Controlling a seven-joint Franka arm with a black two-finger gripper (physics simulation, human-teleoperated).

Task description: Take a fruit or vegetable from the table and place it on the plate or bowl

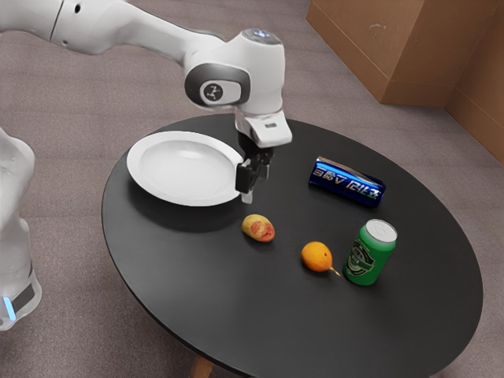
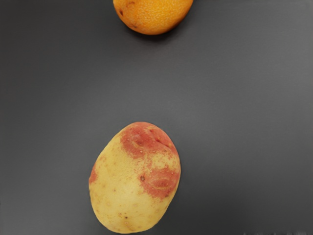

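1. The jaws hung spread and empty above the table (image 1: 236,315), just off the rim of the white plate (image 1: 150,169) on the exterior view's right side.
2. The potato (image 1: 258,228), yellow with red patches, lay on the table near the plate and a little nearer the camera than the jaws, touching nothing. In the wrist view the potato (image 2: 134,178) sat almost under the hand, so it was the sensible pick.
3. The step in hand looked like the approach before the grasp. Lifting had not begun, and most of the task remained.
4. To do it well, the hand needed to centre over the potato's middle first and then come straight down.
5. The potato's long axis ran roughly toward the orange fruit (image 2: 152,14). Closing across the narrower width seemed a firmer hold than gripping end to end.
6. Its rounded skin could let it roll or squirt out. A low grip at the widest girth, without scraping the table, was advisable.
7. The orange fruit (image 1: 316,256) lay apart on the exterior view's right. The upright green can (image 1: 370,252) and the lying blue can (image 1: 346,183) were well apart from the potato, so the descent had room.
8. The carry to the plate would be short. Raising the potato above the rim before crossing would avoid nudging the plate.
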